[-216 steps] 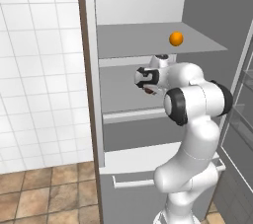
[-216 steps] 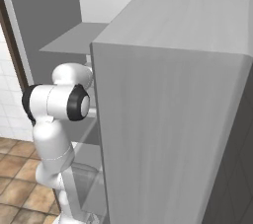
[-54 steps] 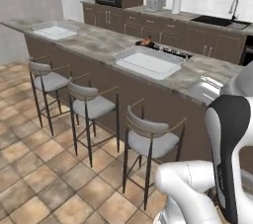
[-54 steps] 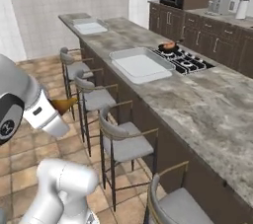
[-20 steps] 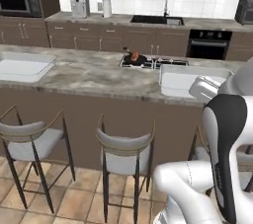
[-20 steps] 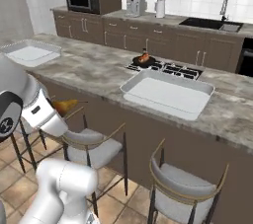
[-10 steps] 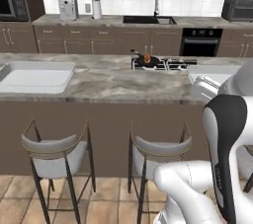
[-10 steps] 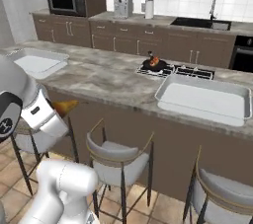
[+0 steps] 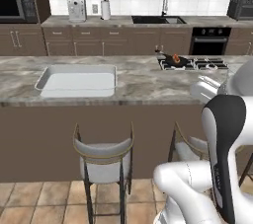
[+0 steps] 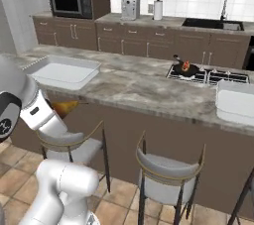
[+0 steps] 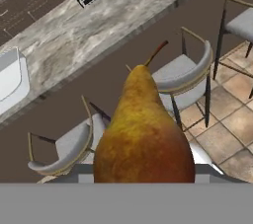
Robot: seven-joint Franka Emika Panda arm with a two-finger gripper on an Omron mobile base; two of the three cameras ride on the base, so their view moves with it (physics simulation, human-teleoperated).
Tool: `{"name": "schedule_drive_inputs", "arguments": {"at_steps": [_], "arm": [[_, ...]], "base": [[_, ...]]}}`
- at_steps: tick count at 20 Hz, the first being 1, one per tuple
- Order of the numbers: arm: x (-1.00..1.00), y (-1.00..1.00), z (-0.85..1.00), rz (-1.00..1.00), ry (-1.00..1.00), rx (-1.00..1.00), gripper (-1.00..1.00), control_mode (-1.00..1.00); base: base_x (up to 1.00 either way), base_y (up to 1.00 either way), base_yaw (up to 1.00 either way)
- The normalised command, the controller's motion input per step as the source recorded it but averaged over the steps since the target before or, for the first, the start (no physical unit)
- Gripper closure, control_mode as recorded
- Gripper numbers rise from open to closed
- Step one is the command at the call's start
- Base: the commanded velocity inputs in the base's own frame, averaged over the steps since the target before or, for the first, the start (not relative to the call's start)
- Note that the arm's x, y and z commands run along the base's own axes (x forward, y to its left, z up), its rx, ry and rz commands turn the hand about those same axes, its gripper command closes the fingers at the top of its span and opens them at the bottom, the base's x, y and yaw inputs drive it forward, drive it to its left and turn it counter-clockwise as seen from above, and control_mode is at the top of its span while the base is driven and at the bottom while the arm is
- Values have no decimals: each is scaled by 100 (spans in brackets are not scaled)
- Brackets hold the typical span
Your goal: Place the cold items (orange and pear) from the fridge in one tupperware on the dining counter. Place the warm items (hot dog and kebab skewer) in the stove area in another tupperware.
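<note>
1. One pear (image 11: 143,139), yellow-brown with its stem pointing away from the hand, sits clamped in the pincer (image 11: 143,176); in the hand view the fruit hides the finger tips, so the jaws are narrowed onto its wide base.
2. In the right base view the pear (image 10: 64,106) shows as an orange-brown shape just beside the white wrist, carried in the air in front of the bench edge, not touching any surface.
3. Ahead of the pincer runs the marble-topped bench (image 10: 134,87), with grey-seated stools (image 10: 171,172) tucked along its near side; two of these stools (image 11: 180,77) lie below and beyond the held pear in the hand view.
4. On the bench, ahead of the pincer and to its left in the right base view, a white tupperware (image 10: 62,72) lies flat; the left base view shows this tupperware (image 9: 79,80) open side up.
5. A second white tupperware (image 10: 237,102) rests on the bench well to the right of the pincer.
6. Farther beyond the pincer, past the bench top, a dark pan (image 10: 186,68) with something reddish in it stands on the stove (image 10: 211,76); what the food is cannot be told at this size.
7. Back wall: microwave (image 10: 69,2), sink (image 10: 213,23).
</note>
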Motion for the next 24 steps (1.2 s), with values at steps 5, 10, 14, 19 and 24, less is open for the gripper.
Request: {"name": "schedule_drive_inputs", "arguments": {"at_steps": [5,10,14,19,24], "arm": [[0,0,0,0,0,0,100,100],[0,0,0,0,0,0,100,100],[0,0,0,0,0,0,100,100],[0,0,0,0,0,0,100,100],[0,0,0,0,0,0,100,100]], "base": [[28,82,-1],[21,29,0],[7,-11,-11],[24,0,-1],[-3,-54,0]]}}
